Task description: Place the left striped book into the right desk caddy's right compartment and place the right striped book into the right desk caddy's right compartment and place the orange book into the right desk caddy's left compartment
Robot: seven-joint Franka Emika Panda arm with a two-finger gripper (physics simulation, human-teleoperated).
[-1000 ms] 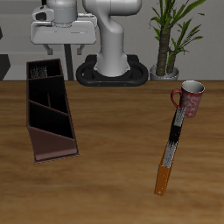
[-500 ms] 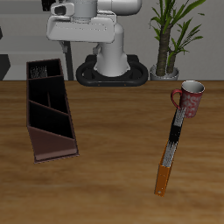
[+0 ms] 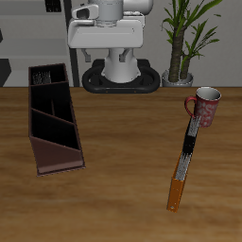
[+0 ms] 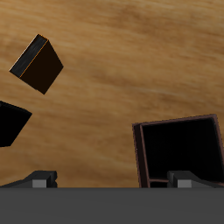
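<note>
Wooden desk (image 3: 123, 151) seen from the front and above. At one side, the right desk caddy (image 3: 52, 118): long, dark maroon-brown, open-topped, split by inner dividers, lying lengthwise from the back of the desk toward the front. Faint pale lines inside its compartments, too small to read as books. No striped book lying anywhere on the open desk.

Farther along, high above the back of the desk, the end effector (image 3: 105, 55): fingers spread wide apart, nothing between them. In the wrist view, both fingertips (image 4: 39, 179) well separated, with bare wood and one dark open compartment of the caddy (image 4: 179, 153) beyond.

Farther along again, a potted plant (image 3: 184, 38) behind the desk and a red patterned mug (image 3: 205, 106). Running from just beside the mug toward the front edge, a narrow black book (image 3: 189, 140) with white marks, then the orange book (image 3: 177, 192), apparently end to end and touching.

Judged step: fetching the orange book, untouched so far. Next move likely calls for crossing the desk, lowering over the orange half only, closing across its narrow width, and keeping clear of the black book and mug.
</note>
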